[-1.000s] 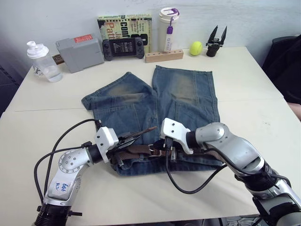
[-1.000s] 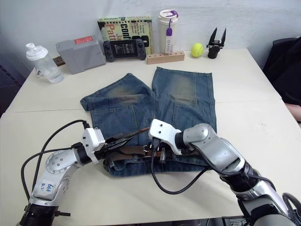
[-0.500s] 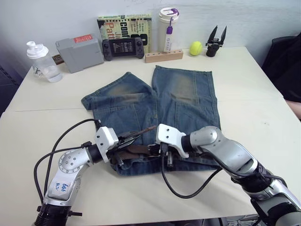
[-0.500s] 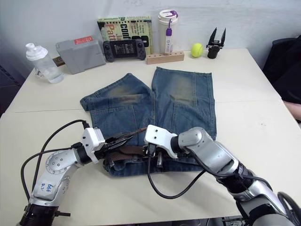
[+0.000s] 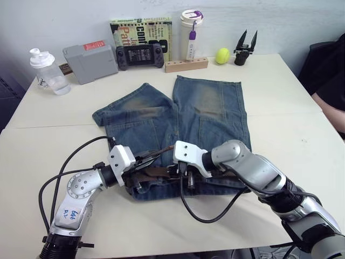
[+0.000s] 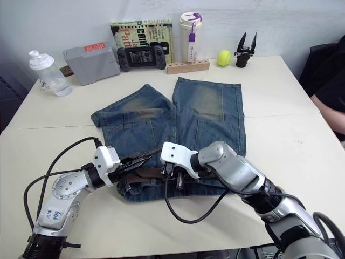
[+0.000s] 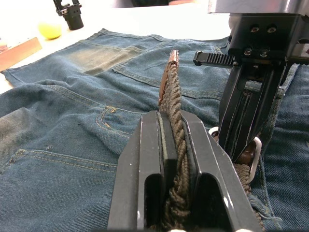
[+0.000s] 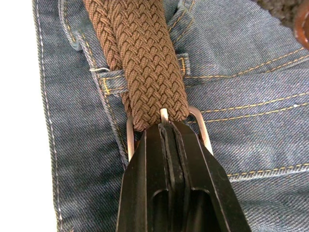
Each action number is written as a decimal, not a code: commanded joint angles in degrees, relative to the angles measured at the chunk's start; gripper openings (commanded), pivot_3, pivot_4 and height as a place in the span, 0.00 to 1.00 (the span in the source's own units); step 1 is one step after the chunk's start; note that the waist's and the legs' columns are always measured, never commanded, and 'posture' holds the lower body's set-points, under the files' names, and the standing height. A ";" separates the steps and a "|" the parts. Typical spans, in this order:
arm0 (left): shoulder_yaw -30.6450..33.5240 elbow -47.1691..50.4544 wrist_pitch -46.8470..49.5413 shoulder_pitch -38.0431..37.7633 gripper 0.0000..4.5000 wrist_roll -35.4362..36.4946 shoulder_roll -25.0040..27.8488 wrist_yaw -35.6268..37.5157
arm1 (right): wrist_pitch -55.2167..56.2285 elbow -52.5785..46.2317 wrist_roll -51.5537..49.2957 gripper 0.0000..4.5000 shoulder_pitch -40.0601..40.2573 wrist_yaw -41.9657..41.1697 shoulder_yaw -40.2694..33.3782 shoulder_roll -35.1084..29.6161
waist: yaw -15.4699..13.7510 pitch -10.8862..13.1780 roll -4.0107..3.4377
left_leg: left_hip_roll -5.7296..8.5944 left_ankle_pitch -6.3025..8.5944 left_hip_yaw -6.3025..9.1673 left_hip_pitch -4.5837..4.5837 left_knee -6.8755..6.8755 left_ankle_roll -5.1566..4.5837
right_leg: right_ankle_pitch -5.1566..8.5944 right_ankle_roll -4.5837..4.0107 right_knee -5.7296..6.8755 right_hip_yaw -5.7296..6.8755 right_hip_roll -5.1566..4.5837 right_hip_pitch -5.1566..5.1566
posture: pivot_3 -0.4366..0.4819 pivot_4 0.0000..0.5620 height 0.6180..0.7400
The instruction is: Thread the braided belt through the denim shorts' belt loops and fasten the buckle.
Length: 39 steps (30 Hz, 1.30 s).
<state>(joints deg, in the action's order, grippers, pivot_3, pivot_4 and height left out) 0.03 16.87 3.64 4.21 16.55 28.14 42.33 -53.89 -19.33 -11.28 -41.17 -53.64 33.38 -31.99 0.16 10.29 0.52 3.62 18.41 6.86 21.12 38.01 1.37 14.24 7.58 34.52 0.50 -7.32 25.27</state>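
- The counter (image 5: 48,140) carries the shorts (image 5: 178,124), legs pointing away from the robot, waistband nearest it.
- The belt (image 8: 145,63) lies along that waistband, already under a belt loop (image 8: 182,63); fastening looks to be the step in hand.
- The left jaws (image 7: 169,140) are clenched on the belt's free end, its leather tip sticking up.
- The right jaws (image 8: 170,133) are pinched on the buckle (image 8: 198,121).
- Next, I'd judge, the tip must enter the frame and the pin catch the braid.
- The book (image 5: 141,38) behind has print too cut off to read.
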 commanded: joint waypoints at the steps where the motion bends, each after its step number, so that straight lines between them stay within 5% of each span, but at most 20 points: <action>1: 0.55 1.24 -0.67 -0.15 0.00 0.17 0.05 -0.32 | -0.99 0.98 -0.50 0.01 -0.69 -0.61 0.32 0.65 | -0.01 0.00 0.00 | 0.00 0.00 0.00 0.00 0.00 0.00 | 0.00 0.00 0.00 0.00 0.00 0.00 | 0.48 0.27 0.71; 11: 0.68 0.51 -0.96 0.12 0.00 0.22 0.19 -0.13 | -1.11 -2.29 -3.49 0.01 -2.28 -0.36 -5.55 1.32 | -0.14 0.00 0.00 | 0.00 -0.03 0.00 0.12 0.00 0.09 | 0.00 -0.01 -0.03 0.00 0.00 0.11 | 0.48 0.27 0.71; 39: 0.94 0.19 -0.76 1.36 0.00 0.21 0.03 -0.61 | 2.16 1.69 2.48 0.01 2.16 -0.40 4.59 -0.47 | -0.10 0.00 0.00 | -0.01 -0.02 -0.02 0.09 0.00 0.10 | 0.00 -0.01 -0.03 -0.01 0.01 0.10 | 0.48 0.27 0.71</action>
<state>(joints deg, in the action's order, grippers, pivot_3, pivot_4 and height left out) 0.02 16.67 3.64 4.53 16.55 28.12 42.09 -50.36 -18.67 -10.10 -40.73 -53.40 34.53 -31.36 0.07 10.29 0.52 3.62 18.39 6.84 21.21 38.00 1.47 14.24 7.57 34.49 0.49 -7.32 25.36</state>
